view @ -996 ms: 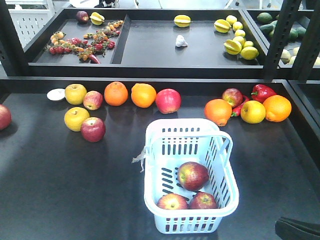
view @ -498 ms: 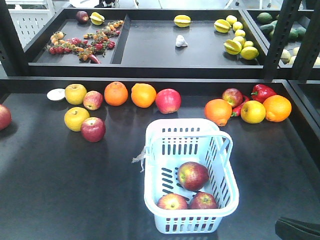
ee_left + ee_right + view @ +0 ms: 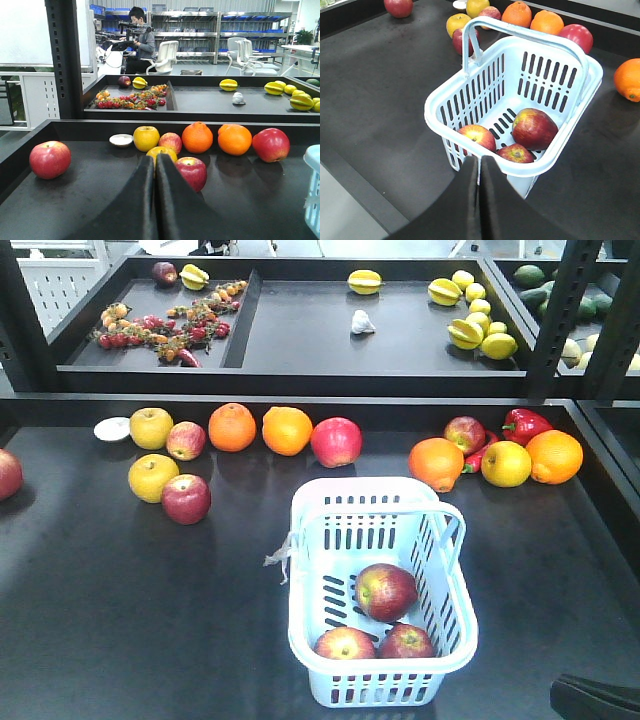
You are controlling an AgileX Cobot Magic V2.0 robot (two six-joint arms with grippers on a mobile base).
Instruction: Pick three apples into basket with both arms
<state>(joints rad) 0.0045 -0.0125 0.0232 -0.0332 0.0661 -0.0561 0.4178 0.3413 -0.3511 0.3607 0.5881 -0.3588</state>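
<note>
**Three apples in basket, both grippers closed and empty**

Basket [image 3: 380, 590] sits on the desk [image 3: 120, 620], front centre. Three apples inside: one large [image 3: 386, 591] mid-floor, two smaller at the near wall, left one [image 3: 344, 644] and right one [image 3: 406, 642], the pair just beside each other. One hoop handle is raised over the basket, and a white shred [image 3: 277, 556] hangs off the left rim.

My left gripper [image 3: 154, 172]: jaws fully together, only a thin seam between them, nothing held, nothing touched. It hangs low over the desk and points at the back row of fruit. Straight ahead of it are a loose red apple [image 3: 190, 172] and a yellow apple [image 3: 161, 153]; both are apart from the tips.

My right gripper [image 3: 479, 167]: jaws also pressed together, holding nothing. In the wrist view it overlaps the basket's near rim; I cannot tell whether it touches or sits above it. From there I look down on all three apples.

Front view shows only the black fingers of my right gripper [image 3: 595, 698] at the lower right corner.

Other fruit along the back of the desk: four oranges [image 3: 259, 428], a big red apple [image 3: 336, 442], and a red pepper [image 3: 525, 424] on the right. One more red apple [image 3: 50, 159] sits far left, well apart from the rest.
</note>
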